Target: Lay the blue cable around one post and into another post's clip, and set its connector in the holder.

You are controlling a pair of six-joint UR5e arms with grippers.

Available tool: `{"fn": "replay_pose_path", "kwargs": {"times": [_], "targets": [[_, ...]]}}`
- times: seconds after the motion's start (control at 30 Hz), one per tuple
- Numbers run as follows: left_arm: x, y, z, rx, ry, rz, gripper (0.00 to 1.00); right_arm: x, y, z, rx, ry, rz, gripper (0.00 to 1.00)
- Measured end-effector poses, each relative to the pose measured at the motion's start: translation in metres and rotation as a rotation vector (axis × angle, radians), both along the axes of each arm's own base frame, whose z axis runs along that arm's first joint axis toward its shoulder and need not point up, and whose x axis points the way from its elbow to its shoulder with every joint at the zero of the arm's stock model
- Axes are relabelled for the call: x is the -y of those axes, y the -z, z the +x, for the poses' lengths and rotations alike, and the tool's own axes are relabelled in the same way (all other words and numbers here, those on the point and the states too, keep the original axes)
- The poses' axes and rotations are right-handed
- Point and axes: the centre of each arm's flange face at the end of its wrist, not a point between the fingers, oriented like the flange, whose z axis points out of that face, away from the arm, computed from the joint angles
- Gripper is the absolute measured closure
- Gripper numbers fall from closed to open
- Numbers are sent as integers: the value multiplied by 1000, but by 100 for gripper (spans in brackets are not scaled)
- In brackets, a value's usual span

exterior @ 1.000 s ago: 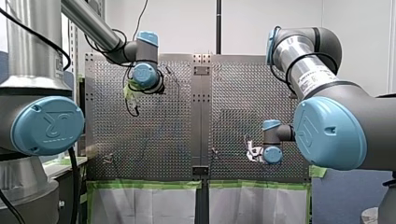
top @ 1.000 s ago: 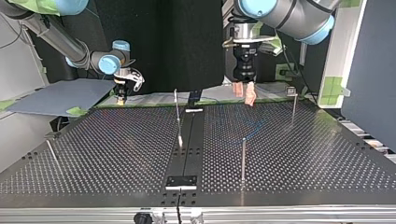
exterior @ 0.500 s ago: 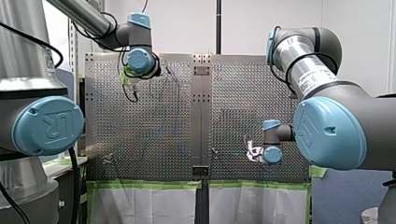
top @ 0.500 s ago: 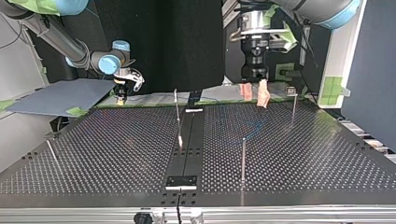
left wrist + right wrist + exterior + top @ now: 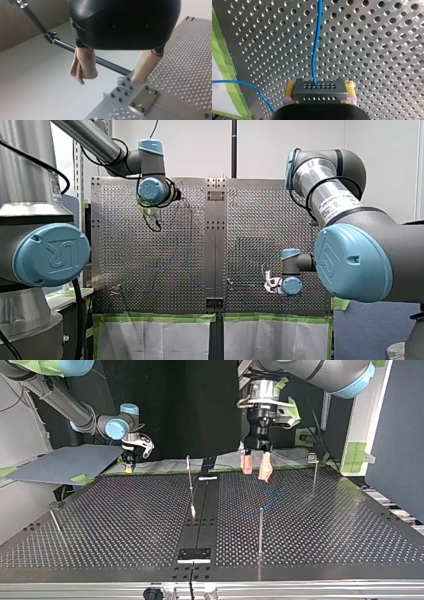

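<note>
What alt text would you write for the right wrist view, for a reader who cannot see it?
My right claw grips a dark connector between its yellow pads. A blue cable runs from the connector straight ahead over the perforated table, whose edge carries green tape.
</note>
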Motion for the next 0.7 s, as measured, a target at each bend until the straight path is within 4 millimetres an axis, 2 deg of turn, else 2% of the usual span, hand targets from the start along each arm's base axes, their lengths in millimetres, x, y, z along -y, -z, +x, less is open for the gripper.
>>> {"fn": "replay_pose_path", "kwargs": {"times": [0.27, 0.7], "targets": [[9, 17, 7, -28, 52, 34, 0, 1, 0, -2, 0, 3, 0, 100], [4, 11, 5, -19, -2, 73, 0, 1, 0, -2, 0, 3, 0, 100]]}}
